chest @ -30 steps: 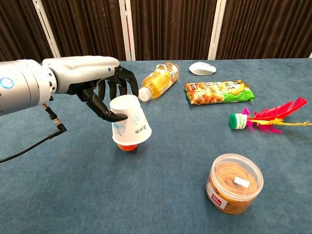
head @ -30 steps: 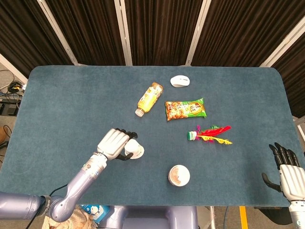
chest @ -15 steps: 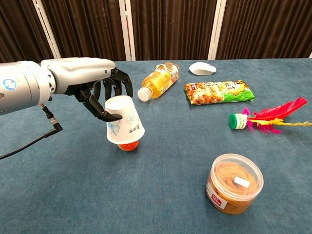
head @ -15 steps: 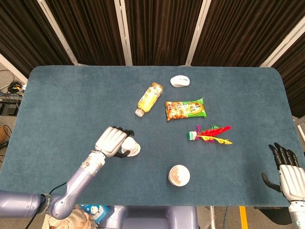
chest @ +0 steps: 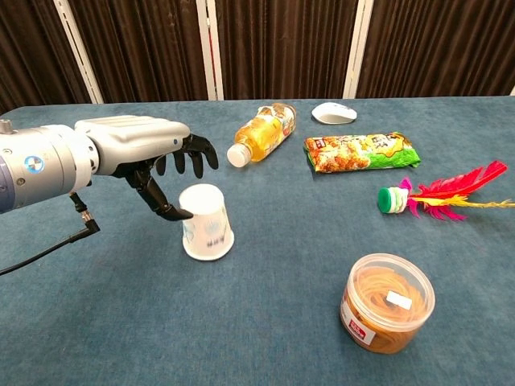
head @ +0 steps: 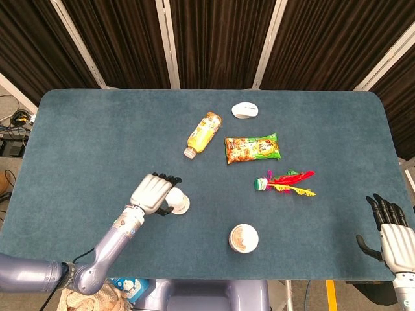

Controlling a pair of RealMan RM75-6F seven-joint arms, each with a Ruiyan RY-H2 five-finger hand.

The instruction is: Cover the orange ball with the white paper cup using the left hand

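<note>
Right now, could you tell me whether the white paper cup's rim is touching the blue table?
Touching: the chest view shows the white paper cup upside down, rim flat on the blue table.

**Left hand spread low, right hand idle at the edge**

The left hand (chest: 153,157) reaches in from the left on a nearly level forearm, palm down, fingers apart, thumb angled downward; the right hand (head: 392,236) sits at the near right corner, fingers extended and parted, holding nothing.
</note>
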